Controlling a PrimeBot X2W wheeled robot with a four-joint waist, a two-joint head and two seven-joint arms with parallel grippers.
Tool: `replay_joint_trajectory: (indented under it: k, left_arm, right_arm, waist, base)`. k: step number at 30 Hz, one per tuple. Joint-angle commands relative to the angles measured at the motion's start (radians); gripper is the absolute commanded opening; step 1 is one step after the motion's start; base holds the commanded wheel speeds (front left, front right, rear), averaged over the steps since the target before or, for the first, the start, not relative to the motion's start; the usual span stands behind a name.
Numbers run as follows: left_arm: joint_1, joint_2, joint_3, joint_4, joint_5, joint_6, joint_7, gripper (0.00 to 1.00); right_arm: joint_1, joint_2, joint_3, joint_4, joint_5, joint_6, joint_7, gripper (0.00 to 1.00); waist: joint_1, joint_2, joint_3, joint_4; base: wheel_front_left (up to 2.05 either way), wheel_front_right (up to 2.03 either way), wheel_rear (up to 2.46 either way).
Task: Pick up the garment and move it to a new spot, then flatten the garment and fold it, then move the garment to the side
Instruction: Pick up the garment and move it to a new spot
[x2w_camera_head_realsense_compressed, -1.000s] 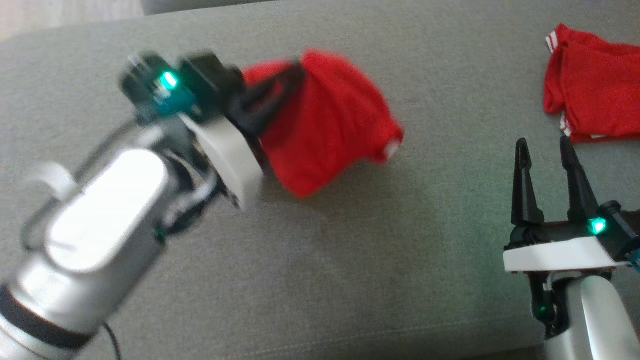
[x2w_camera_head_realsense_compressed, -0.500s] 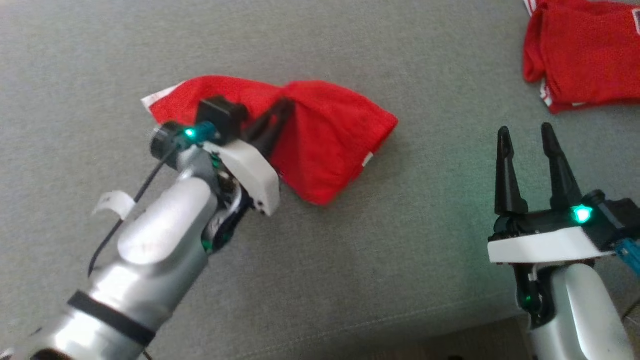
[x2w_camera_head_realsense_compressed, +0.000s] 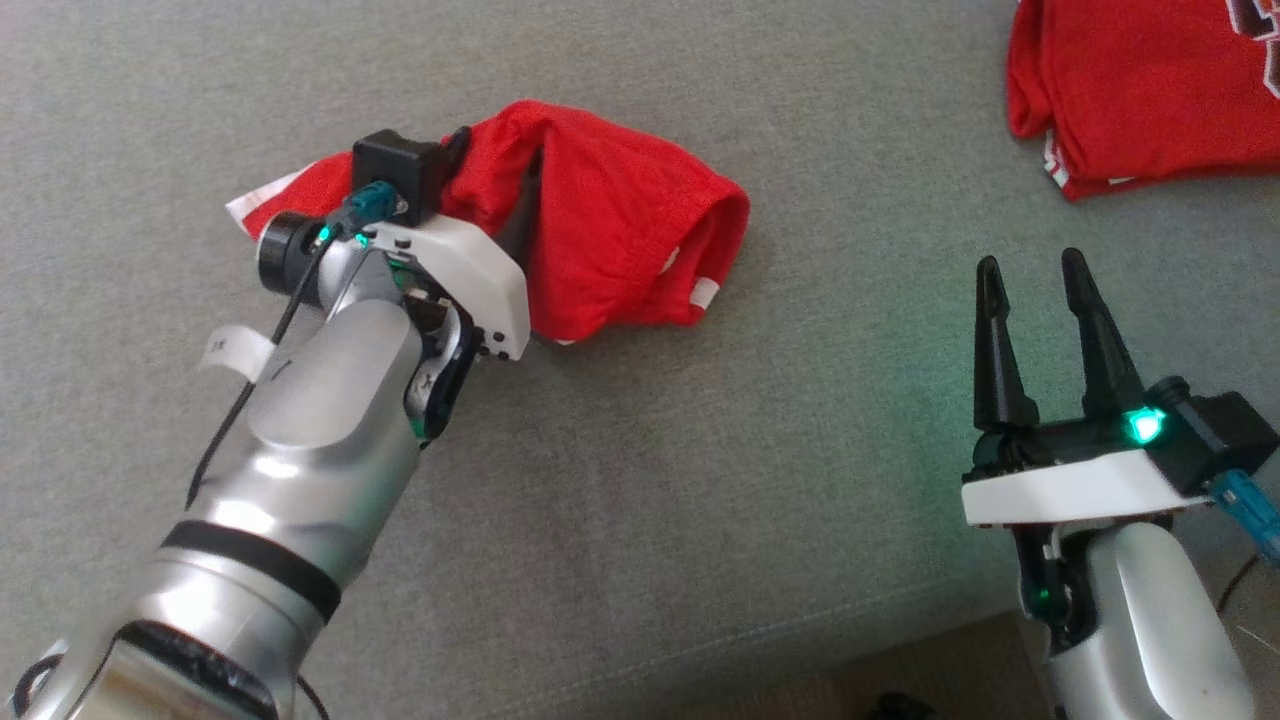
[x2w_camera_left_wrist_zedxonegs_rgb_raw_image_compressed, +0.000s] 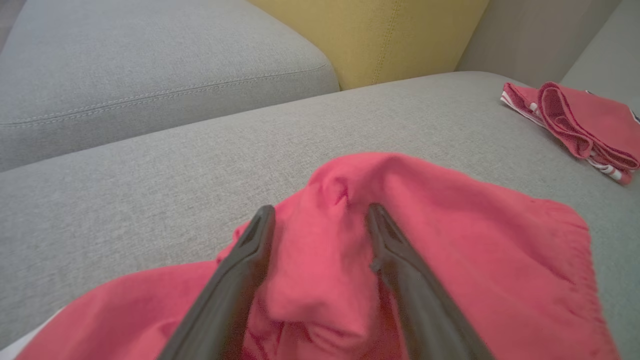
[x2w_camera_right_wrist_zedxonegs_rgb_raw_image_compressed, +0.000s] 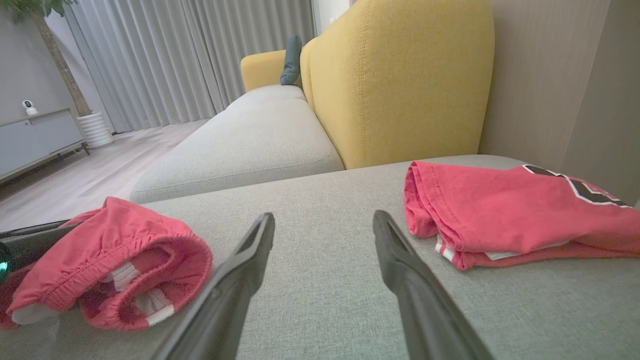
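The garment (x2w_camera_head_realsense_compressed: 620, 240) is a crumpled pair of red shorts with white trim, lying in a heap on the grey sofa cushion (x2w_camera_head_realsense_compressed: 700, 480). My left gripper (x2w_camera_head_realsense_compressed: 500, 165) is pushed into its upper left part. In the left wrist view its fingers (x2w_camera_left_wrist_zedxonegs_rgb_raw_image_compressed: 250, 250) stand apart with a ridge of the red cloth (x2w_camera_left_wrist_zedxonegs_rgb_raw_image_compressed: 450, 240) bulging loosely between them, so my left gripper (x2w_camera_left_wrist_zedxonegs_rgb_raw_image_compressed: 320, 215) is open. My right gripper (x2w_camera_head_realsense_compressed: 1030, 265) hovers open over bare cushion to the right of the garment (x2w_camera_right_wrist_zedxonegs_rgb_raw_image_compressed: 110, 250), nothing between its fingers (x2w_camera_right_wrist_zedxonegs_rgb_raw_image_compressed: 240, 270).
A second red garment (x2w_camera_head_realsense_compressed: 1130, 90), folded, lies at the cushion's far right corner (x2w_camera_right_wrist_zedxonegs_rgb_raw_image_compressed: 510, 210). A yellow backrest (x2w_camera_right_wrist_zedxonegs_rgb_raw_image_compressed: 400, 85) rises behind the cushion. The cushion's front edge (x2w_camera_head_realsense_compressed: 800, 640) runs along the bottom, floor beyond it.
The head camera has shifted. My left gripper was shut on the hanging garment; it has brought it down onto the cushion and opened, and the cloth has slumped into a heap. The right gripper stays open.
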Motion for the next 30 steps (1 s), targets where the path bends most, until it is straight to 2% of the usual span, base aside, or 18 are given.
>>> replay_joint_trajectory:
  k: [1,7,12,22,30]
  left_arm:
    - [-0.054,0.008,0.033,-0.011,-0.002,-0.009,-0.021,1.00]
    - [-0.035,0.001,0.054,-0.033,0.011,-0.025,-0.045,1.00]
    - [0.039,0.022,0.108,-0.150,0.041,-0.016,-0.046,1.00]
    - [0.345,0.059,0.242,-0.423,0.096,0.031,-0.046,1.00]
    - [0.557,0.054,0.352,-0.587,0.134,0.078,-0.046,1.00]
  right_arm:
    - [-0.022,-0.004,0.019,-0.023,0.001,0.007,-0.011,1.00]
    - [-0.017,-0.004,0.012,-0.023,-0.011,0.007,-0.012,1.00]
    - [-0.010,-0.004,0.001,-0.024,-0.027,0.007,-0.013,1.00]
    - [0.035,-0.004,-0.017,-0.016,-0.049,0.007,-0.011,1.00]
    - [0.081,-0.004,-0.018,-0.009,-0.055,0.007,-0.012,1.00]
  waist:
    - [0.0000,0.0000,-0.010,0.012]
    - [0.0000,0.0000,-0.052,0.061]
    - [0.0000,0.0000,-0.099,0.113]
    - [0.0000,0.0000,-0.211,0.219]
    - [0.0000,0.0000,-0.269,0.266]
  base:
    - [0.00,0.00,0.00]
    - [0.00,0.00,0.00]
    - [0.00,0.00,0.00]
    - [0.00,0.00,0.00]
    - [0.00,0.00,0.00]
